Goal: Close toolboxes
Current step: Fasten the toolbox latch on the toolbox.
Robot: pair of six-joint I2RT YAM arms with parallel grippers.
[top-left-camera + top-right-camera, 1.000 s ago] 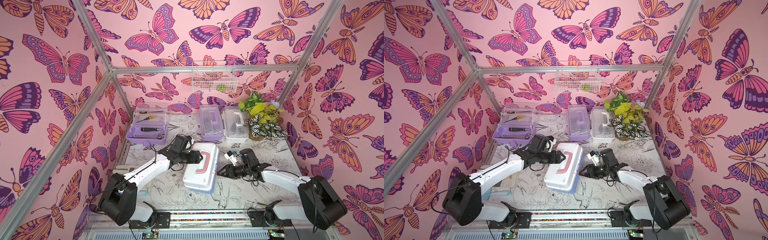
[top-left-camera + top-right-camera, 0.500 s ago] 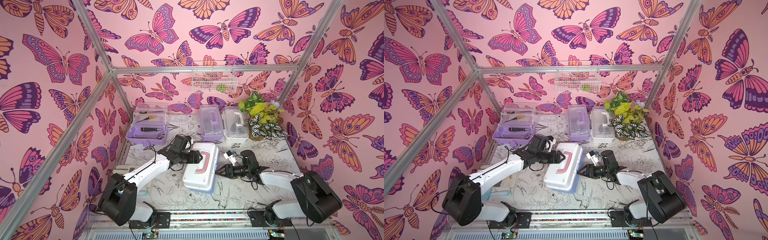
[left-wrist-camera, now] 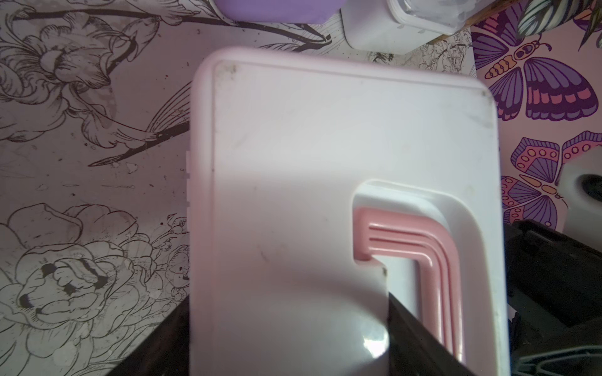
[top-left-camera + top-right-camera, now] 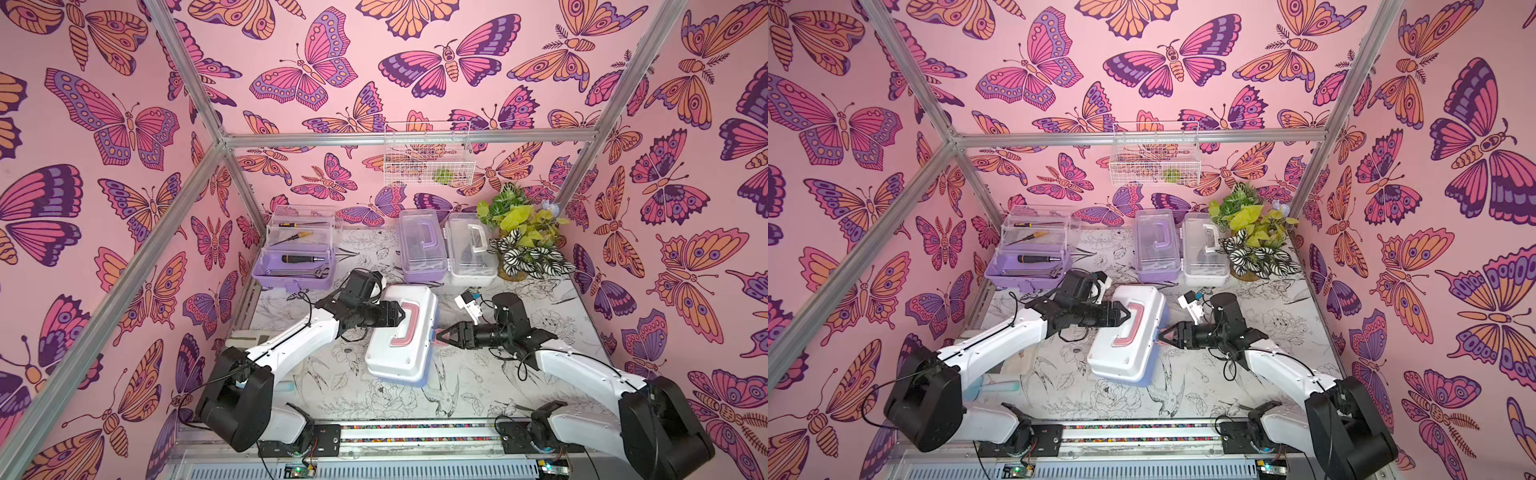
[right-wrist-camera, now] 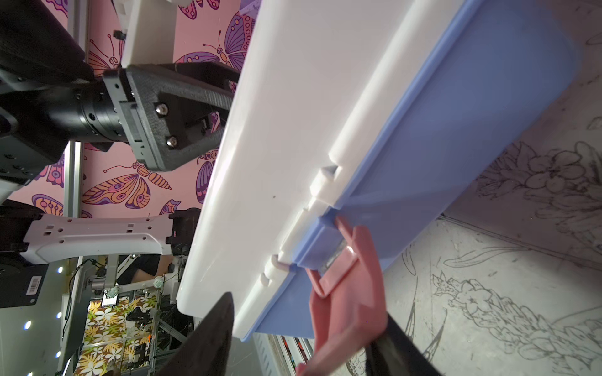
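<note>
**Item:** blue toolbox (image 4: pixel 402 332) with white lid (image 3: pixel 293 162) and pink handle (image 4: pixel 409 323).

**Location:** middle of the tabletop (image 4: pixel 478 386), set askew between the two arms.

**Condition:** the lid is down on the base. The pink latch (image 5: pixel 345 293) on the front wall hangs loose and is not snapped over.

**Left end effector** (image 4: pixel 400 313): jaws apart, reaching over the lid beside the handle. One finger (image 3: pixel 417 328) lies across the lid; contact cannot be told.

**Right end effector** (image 4: pixel 442 335): jaws apart, straddling the latch. One finger (image 5: pixel 400 353) appears to rest against the latch's free end. Nothing is clamped.

**Handling:** probably light, hollow, stiff plastic with a smooth skin. It is likely to skid on the tabletop if shoved sideways, so it wants steadying from above while the latch is pressed. The best hold is the latch's free end, swung toward the lid's catch. The handle serves for lifting only.

**Other stock:**
- One lilac toolbox (image 4: pixel 297 270) stands at the back left, its clear lid raised and screwdrivers (image 4: pixel 303 258) inside; it is not yet closed.
- A second lilac toolbox (image 4: pixel 419 249) and a white toolbox (image 4: pixel 471 249) stand side by side at the back with lids down. Their latches are too small to read.
</note>
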